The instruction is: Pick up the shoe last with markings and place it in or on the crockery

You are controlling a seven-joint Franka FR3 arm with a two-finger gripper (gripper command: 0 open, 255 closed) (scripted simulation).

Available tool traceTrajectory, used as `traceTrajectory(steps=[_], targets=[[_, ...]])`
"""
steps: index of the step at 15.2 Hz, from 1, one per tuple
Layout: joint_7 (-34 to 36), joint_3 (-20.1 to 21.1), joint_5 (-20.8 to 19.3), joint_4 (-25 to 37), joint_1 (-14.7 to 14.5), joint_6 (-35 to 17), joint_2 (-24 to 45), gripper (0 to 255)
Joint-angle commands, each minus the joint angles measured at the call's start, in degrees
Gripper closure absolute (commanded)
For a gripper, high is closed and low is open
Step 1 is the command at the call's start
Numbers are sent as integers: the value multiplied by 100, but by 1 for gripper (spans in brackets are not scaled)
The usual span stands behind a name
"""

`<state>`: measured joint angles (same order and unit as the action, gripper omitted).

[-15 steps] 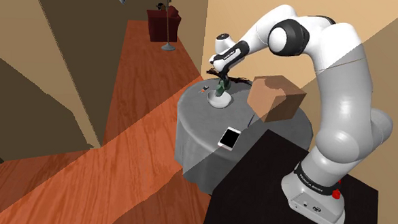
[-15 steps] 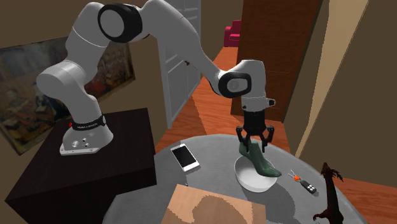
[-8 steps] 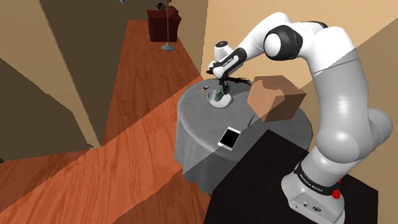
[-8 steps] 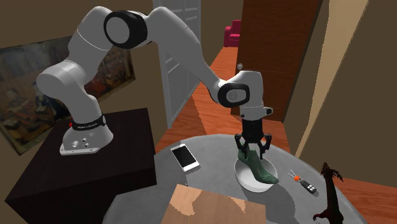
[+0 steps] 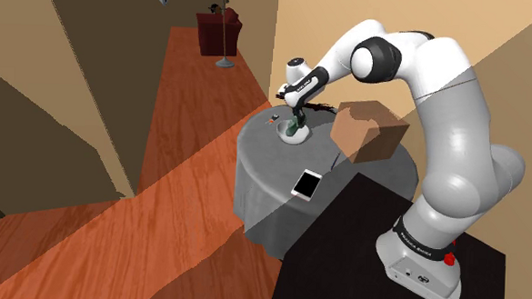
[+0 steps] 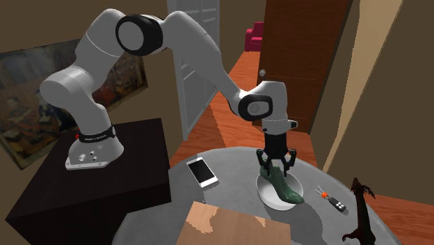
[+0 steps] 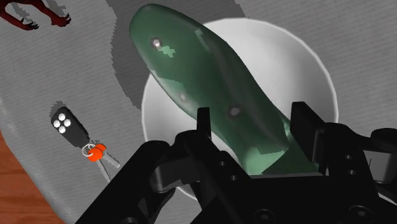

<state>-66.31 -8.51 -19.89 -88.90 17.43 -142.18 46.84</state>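
Holding: pincer (image 7: 251,127) clasps green shoe last (image 7: 210,83) by its heel | last sits low in white bowl (image 7: 305,70) on desk (image 7: 83,63) | long axis runs slantwise away from pincer, toe overhanging rim | release next, likely.

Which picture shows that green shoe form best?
The wrist view: the green shoe form is close up, pale patches and studs plain, over the white bowl. The shoulder view shows a small green speck; the second exterior view, its side profile in the bowl.
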Motion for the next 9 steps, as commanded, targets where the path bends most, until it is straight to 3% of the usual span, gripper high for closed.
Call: traceTrajectory(steps=[1,2,7,9], targets=[[0,0,0,4,-1,0,-1,255],[1,0,0,4,-1,1,-2,0],[0,0,0,4,-1,0,-1,0],[9,10,-2,-169,-77,171,-329,0]])
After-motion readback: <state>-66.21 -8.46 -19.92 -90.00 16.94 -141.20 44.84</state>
